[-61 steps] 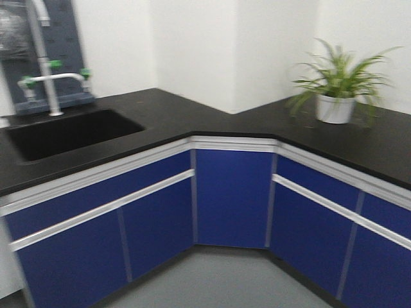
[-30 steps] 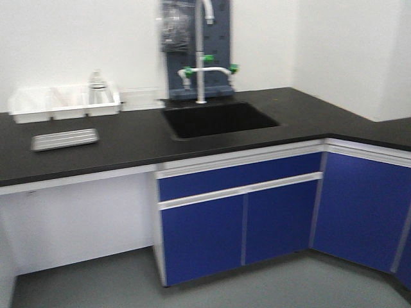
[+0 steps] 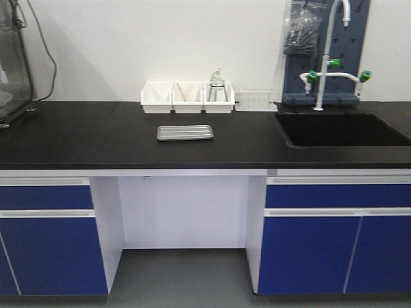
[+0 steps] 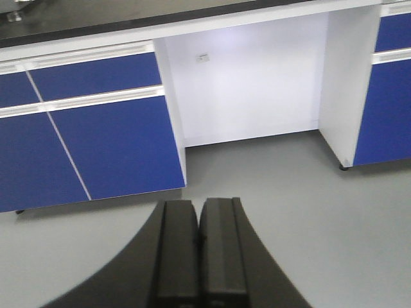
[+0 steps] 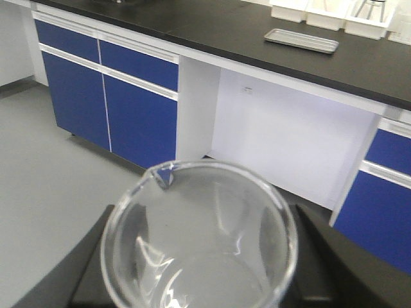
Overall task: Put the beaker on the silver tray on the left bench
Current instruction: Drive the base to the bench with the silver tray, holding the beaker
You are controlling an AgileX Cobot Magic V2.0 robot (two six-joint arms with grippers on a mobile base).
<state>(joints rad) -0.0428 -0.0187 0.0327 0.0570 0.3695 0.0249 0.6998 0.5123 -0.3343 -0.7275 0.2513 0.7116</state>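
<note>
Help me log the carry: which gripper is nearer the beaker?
Right. The right gripper is shut around the beaker; the left gripper is shut, empty, facing the floor, no beaker in view.

A silver tray [image 3: 185,132] lies flat on the matte black bench [image 3: 96,138] in a laboratory, apart from a row of three white bins [image 3: 187,98] set against the white wall behind it. A glass flask [image 3: 217,86] stands in the bin nearest a clear rack [image 3: 255,99]. Further along, a black sink [image 3: 340,128] is sunk into the worktop beneath a tall white faucet [image 3: 327,45] with green handles [image 3: 334,63], mounted before a grey pegboard [image 3: 295,38]. Blue cabinets [image 3: 51,237] flank an open white kneehole [image 3: 185,212] above a grey floor [image 3: 186,276]. A clear-walled case [image 3: 13,64] sits at the frame's far edge.
</note>
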